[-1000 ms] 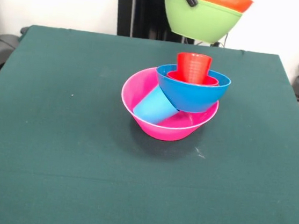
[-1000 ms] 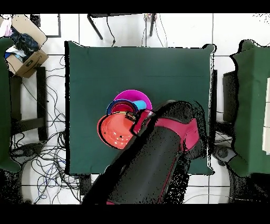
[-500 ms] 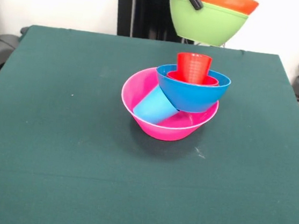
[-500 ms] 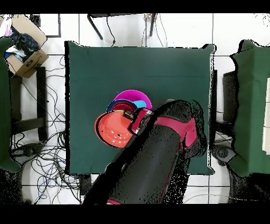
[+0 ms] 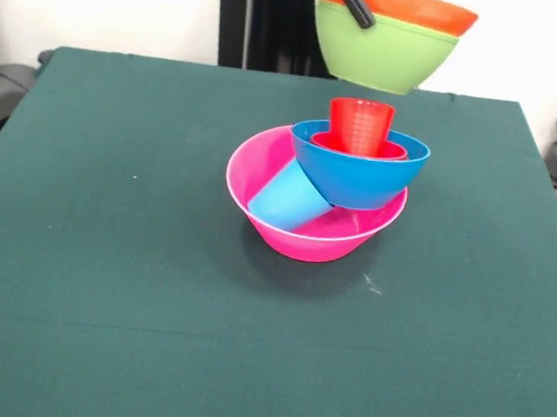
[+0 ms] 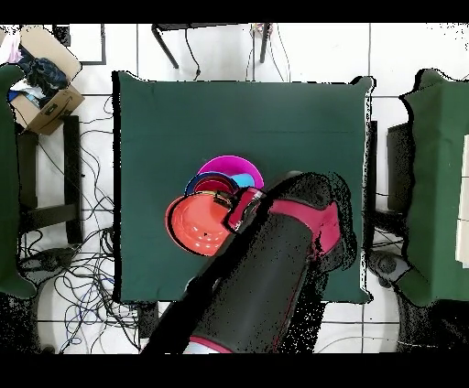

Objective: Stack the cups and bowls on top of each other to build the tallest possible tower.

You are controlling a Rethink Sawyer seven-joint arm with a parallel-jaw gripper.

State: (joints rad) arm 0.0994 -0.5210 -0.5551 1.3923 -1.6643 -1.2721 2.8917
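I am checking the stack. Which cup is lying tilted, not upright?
The light blue cup: it leans inside the pink bowl, under the blue bowl. The red cup stands upright.

gripper (image 5: 354,4) mostly cut off, light blue cup (image 5: 288,197) half hidden

- No text, label, brand, number or sign can be read in either view.
- The bowls (image 5: 314,208), the cups (image 5: 360,126) and the counter (image 5: 103,249) are plain.

Pink bowl (image 5: 300,239) on table holds tilted light blue cup (image 5: 285,197), blue bowl (image 5: 356,175), upright red cup (image 5: 359,126); orange bowl (image 5: 422,8) nested in green bowl (image 5: 382,51), aloft above.
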